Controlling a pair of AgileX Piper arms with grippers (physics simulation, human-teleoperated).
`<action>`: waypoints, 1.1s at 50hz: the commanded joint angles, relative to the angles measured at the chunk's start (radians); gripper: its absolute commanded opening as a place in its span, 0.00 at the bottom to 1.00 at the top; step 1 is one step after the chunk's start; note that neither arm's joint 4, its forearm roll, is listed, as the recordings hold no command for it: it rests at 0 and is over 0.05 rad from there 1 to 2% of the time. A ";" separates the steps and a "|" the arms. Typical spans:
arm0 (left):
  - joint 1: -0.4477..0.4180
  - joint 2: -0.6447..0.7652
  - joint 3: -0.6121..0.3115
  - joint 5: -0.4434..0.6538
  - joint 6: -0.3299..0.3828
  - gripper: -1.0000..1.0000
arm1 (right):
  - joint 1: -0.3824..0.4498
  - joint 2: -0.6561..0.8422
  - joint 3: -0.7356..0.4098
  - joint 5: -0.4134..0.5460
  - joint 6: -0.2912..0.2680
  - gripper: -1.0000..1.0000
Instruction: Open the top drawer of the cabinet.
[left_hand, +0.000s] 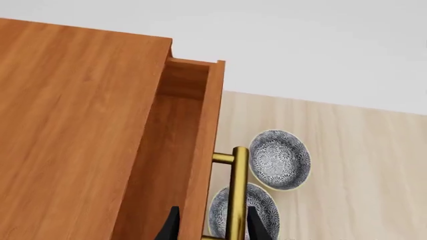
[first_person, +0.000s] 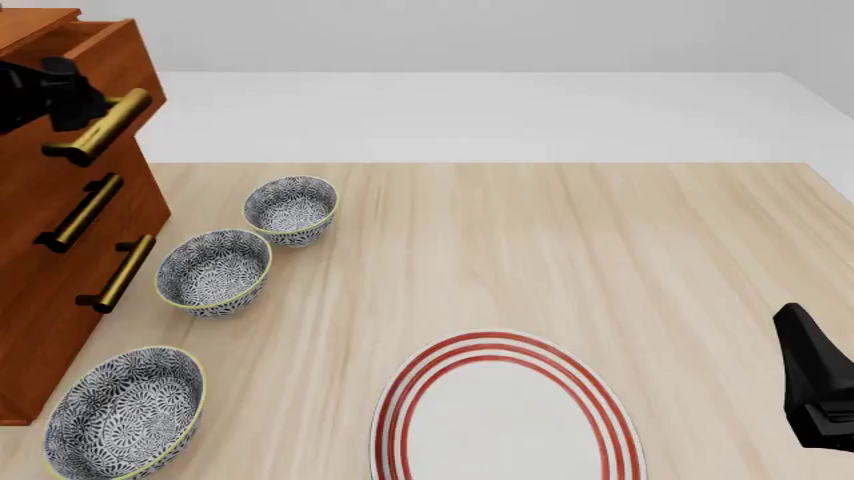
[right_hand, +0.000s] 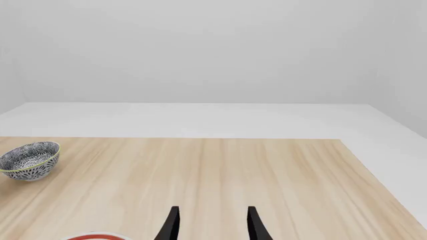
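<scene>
The cabinet (first_person: 30, 300) stands at the table's left edge, and its top (left_hand: 73, 125) fills much of the left wrist view. The top drawer (first_person: 131, 55) is pulled out a little, so its inside (left_hand: 173, 145) shows. My left gripper (first_person: 74, 98) is at the drawer's brass bar handle (first_person: 104, 125). In the left wrist view the gripper (left_hand: 213, 227) is open, its black fingertips (left_hand: 172, 226) on either side of the drawer front and handle (left_hand: 237, 195). My right gripper (first_person: 807, 365) is low at the right, far from the cabinet, open and empty (right_hand: 212, 225).
Three patterned bowls (first_person: 291, 208) (first_person: 214, 270) (first_person: 123, 410) line up in front of the cabinet; two of these bowls (left_hand: 280, 159) (left_hand: 257, 210) lie below the handle. A red-ringed white plate (first_person: 505, 420) lies at the near centre. The lower drawers' handles (first_person: 80, 212) (first_person: 118, 272) stick out.
</scene>
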 joint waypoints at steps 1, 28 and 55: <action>-0.025 0.047 0.000 0.015 0.006 1.00 | 0.000 0.000 0.000 0.000 0.000 1.00; -0.084 0.088 -0.023 0.025 0.001 1.00 | 0.000 0.000 0.000 0.000 0.000 1.00; -0.136 0.138 -0.023 -0.005 -0.019 1.00 | 0.000 0.000 0.000 0.000 0.000 1.00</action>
